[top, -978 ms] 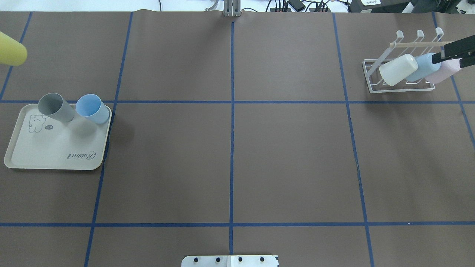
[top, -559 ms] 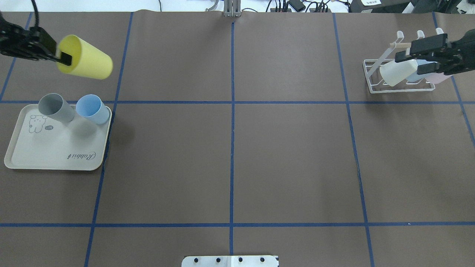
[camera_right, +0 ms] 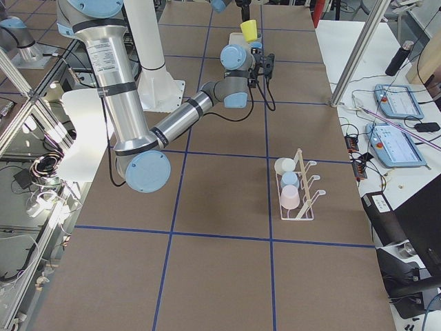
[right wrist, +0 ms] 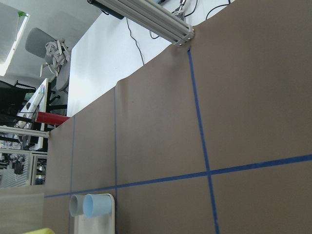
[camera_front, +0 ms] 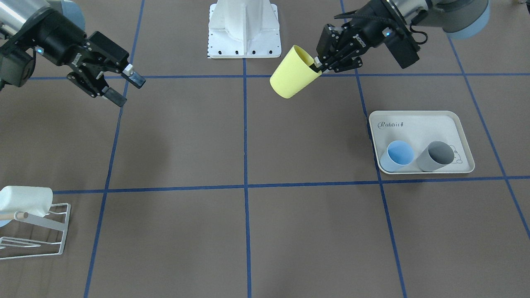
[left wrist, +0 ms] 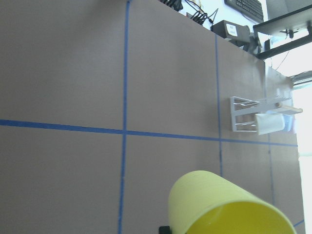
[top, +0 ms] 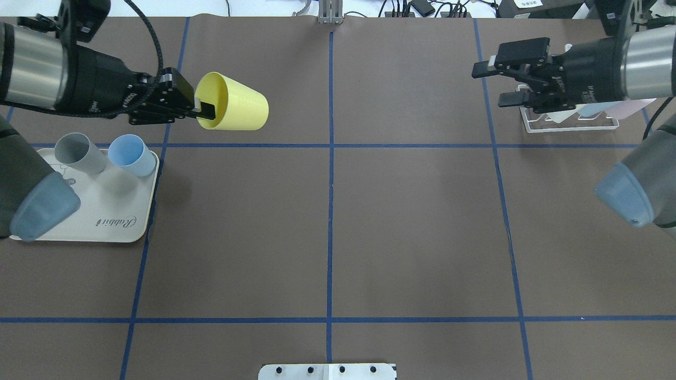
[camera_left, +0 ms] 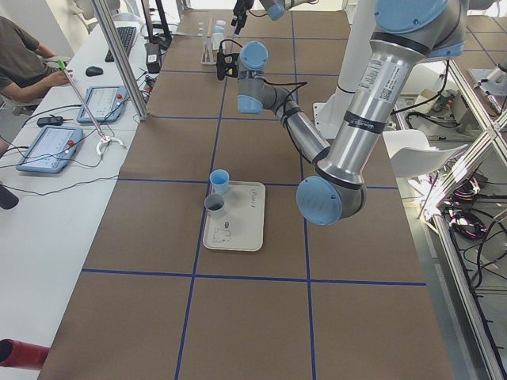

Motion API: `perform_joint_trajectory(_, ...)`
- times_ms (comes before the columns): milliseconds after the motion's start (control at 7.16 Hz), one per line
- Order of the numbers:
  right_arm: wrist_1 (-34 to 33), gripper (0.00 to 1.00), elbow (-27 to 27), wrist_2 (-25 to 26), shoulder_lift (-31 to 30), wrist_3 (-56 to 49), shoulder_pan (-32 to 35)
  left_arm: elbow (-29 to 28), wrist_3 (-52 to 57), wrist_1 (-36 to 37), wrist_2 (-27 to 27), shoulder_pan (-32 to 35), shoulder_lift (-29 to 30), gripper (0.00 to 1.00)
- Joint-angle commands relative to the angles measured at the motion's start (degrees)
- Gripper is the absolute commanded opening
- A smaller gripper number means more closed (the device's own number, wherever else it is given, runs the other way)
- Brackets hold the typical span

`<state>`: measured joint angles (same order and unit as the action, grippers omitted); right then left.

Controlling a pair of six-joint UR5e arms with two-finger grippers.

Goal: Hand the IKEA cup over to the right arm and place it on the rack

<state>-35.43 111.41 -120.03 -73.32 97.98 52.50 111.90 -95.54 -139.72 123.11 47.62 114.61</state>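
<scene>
Yellow cup [top: 235, 109]: smooth, matt plastic, like the cream tray [top: 79, 221]. Table cover [top: 412, 227]: matt brown paper, slightly creased, ruled with blue tape [top: 330, 211]; rack [camera_front: 65, 229]: white-coated metal wire with a pale wooden dowel [camera_front: 12, 216]. Left arm [top: 31, 66]: satin silvery metal tube with a smooth, faintly glossy pale blue plastic joint cap [top: 42, 211].

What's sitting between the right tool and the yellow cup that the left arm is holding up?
Nothing visible. Between the yellow cup, gripped at its rim by the left tool, and the open right tool there is only open air over the brown table.
</scene>
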Motion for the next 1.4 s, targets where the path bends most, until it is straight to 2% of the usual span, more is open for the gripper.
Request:
perform_joint_trajectory(0,0.1,1.0,1.2,2.3,1.9,6.4,-2.7,-0.5,-5.3,-8.5,-12.0,-5.5,3.1,0.0)
perform_joint_trajectory(140,0.1,1.0,1.2,2.3,3.7,10.1,-2.9,-1.8,-12.9,-14.6,-14.2,-6.8,2.9,0.0)
perform_joint_trajectory(279,0.1,1.0,1.3,3.5,6.1,14.3,-3.3,-3.5,-13.9,-20.9,-16.2,-7.0,2.9,0.0)
perform_joint_trajectory(419,0.3,1.0,2.7,8.4,7.2,20.4,-5.5,-4.5,-17.4,-25.2,-20.7,-8.4,3.0,0.0)
perform_joint_trajectory(559,0.4,1.0,4.2,10.3,7.9,25.6,-7.4,-7.7,-21.0,-34.0,-24.1,-9.5,3.0,0.0)
perform_joint_trajectory(698,0.4,1.0,4.3,10.5,11.1,28.5,-8.0,-11.5,-23.4,-41.1,-24.5,-10.0,2.9,0.0)
perform_joint_trajectory(1257,2.2,1.0,5.1,12.0,12.2,36.1,-9.1,-12.3,-28.7,-47.8,-24.9,-10.0,3.6,0.0)
